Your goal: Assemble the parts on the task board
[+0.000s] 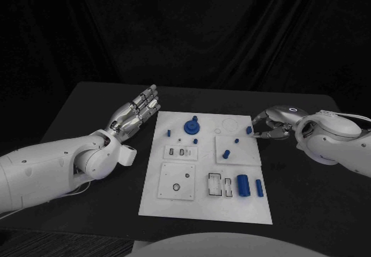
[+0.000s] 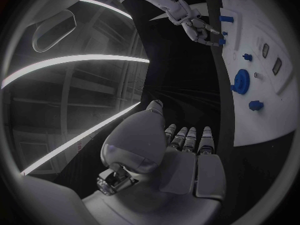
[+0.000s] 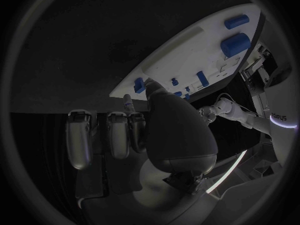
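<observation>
The white task board (image 1: 208, 201) lies in the middle of the black table. On it are a blue gear (image 1: 191, 126), a thick blue cylinder (image 1: 243, 184), a blue bar (image 1: 259, 187) and several small blue pegs. My left hand (image 1: 138, 113) hovers above the table just left of the board with its fingers stretched out and apart, holding nothing. My right hand (image 1: 271, 127) sits at the board's far right edge, fingers curled. Its thumb tip (image 3: 150, 83) is right beside a small blue piece (image 3: 139, 85) at that edge. A grip on the piece cannot be made out.
Rectangular slots (image 1: 179, 152) and a square inset plate (image 1: 177, 182) mark the board's left half, and more slots (image 1: 220, 184) lie beside the cylinder. Black table stretches on both sides of the board, with dark curtains behind.
</observation>
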Controlling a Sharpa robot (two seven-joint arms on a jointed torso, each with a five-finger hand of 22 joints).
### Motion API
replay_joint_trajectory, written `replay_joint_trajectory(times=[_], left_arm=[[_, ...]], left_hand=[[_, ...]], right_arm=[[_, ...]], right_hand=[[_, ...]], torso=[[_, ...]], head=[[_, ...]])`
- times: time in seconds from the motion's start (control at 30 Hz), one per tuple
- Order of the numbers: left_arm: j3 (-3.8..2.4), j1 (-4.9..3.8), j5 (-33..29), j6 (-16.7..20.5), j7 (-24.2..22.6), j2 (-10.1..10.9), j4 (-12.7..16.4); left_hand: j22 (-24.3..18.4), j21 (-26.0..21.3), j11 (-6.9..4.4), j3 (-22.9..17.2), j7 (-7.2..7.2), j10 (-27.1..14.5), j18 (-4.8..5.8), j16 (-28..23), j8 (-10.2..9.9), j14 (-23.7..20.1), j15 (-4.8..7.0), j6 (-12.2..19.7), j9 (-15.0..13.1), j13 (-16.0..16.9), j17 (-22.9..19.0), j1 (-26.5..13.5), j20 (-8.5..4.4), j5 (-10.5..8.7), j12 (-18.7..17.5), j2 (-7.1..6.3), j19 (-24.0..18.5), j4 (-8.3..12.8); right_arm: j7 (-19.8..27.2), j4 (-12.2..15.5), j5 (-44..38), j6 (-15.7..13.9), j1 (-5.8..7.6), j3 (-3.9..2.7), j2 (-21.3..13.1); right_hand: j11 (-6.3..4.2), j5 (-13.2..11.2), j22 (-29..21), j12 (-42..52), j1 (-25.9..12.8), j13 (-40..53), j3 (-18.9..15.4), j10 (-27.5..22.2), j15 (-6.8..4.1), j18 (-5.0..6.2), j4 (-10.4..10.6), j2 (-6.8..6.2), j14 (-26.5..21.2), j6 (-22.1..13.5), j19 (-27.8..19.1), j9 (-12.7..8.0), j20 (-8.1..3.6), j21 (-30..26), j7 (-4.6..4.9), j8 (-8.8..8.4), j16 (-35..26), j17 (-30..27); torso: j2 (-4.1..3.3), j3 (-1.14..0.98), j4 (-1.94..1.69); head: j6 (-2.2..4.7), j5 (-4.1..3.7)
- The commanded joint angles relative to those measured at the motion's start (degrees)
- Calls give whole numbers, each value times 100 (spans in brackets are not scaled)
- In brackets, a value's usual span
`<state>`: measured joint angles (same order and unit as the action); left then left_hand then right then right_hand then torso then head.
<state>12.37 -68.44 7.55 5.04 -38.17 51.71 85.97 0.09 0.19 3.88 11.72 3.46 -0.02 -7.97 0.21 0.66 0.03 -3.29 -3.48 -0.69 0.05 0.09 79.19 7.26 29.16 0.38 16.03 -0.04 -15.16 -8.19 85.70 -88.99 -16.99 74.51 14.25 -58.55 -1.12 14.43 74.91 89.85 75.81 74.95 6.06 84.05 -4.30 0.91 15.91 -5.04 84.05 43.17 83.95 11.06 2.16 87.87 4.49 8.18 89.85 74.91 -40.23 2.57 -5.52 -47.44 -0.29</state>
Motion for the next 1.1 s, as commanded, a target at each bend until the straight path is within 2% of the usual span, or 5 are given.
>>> replay_joint_trajectory(times=[0.03, 0.07, 0.23, 0.77, 1.1], left_arm=[[-4, 5, 15, -81, -56, -11, 5], [-4, 5, 15, -81, -55, -10, 5], [-4, 5, 15, -90, -51, -14, 1], [-4, 6, 15, -119, -27, -13, -9], [-4, 6, 15, -138, -16, -22, -18]], left_hand=[[-9, -19, 40, -39, -41, 2, -17, -21, 15, -3, -26, 12, -4, -5, -9, 73, 43, 37, -38, 7, 4, 22], [-9, -19, 40, -44, -41, 2, -18, -21, 15, -3, -26, 13, -4, -5, -9, 79, 44, 44, -38, 6, 4, 29], [-9, -19, 42, -56, -41, 2, -20, -21, 13, -3, -28, 17, -3, -5, -9, 93, 47, 63, -38, 5, 4, 45], [-9, -19, 44, -65, -40, 2, -21, -21, 13, -3, -29, 16, -3, -5, -9, 102, 49, 77, -38, 4, 4, 56], [-9, -19, 44, -76, -41, 2, -22, -21, 14, -3, -32, 14, -4, -5, -9, 111, 53, 90, -38, 3, 4, 69]], right_arm=[[55, -21, -4, -149, -16, -2, 27], [60, -27, -4, -151, -16, -2, 37], [56, -67, -4, -114, -17, -3, 86], [35, -239, -4, 2, -46, -4, 267], [57, -304, -4, -8, -53, -4, 338]], right_hand=[[48, 266, 1420, 15, 56, 1505, 16, 595, 41, -23, -50, 27, 595, -55, 457, 49, 38, -30, -1, 51, 15, 1509], [50, 345, 1421, 15, 64, 1505, 19, 595, 41, -24, -59, 29, 595, -60, 458, 63, 40, -28, -1, 63, 15, 1509], [50, 403, 1421, 15, 76, 1505, 21, 595, 42, -24, -71, 28, 595, -68, 458, 75, 41, -29, 0, 71, 15, 1509], [60, 445, 1418, 15, 91, 1505, 25, 595, 47, -22, -90, 33, 595, -12, 453, 108, 45, -37, 15, 121, 15, 1509], [67, 426, 1413, 15, 111, 1505, 26, 595, 58, -18, -126, 43, 595, 126, 445, 183, 53, -49, 20, 234, 15, 1509]], torso=[[1, 1, -5], [-1, 0, -5], [2, 2, 2], [0, -1, -5], [0, 0, 1]], head=[[-11, 1], [-14, 2], [-11, -3], [-39, 2], [-58, 10]])
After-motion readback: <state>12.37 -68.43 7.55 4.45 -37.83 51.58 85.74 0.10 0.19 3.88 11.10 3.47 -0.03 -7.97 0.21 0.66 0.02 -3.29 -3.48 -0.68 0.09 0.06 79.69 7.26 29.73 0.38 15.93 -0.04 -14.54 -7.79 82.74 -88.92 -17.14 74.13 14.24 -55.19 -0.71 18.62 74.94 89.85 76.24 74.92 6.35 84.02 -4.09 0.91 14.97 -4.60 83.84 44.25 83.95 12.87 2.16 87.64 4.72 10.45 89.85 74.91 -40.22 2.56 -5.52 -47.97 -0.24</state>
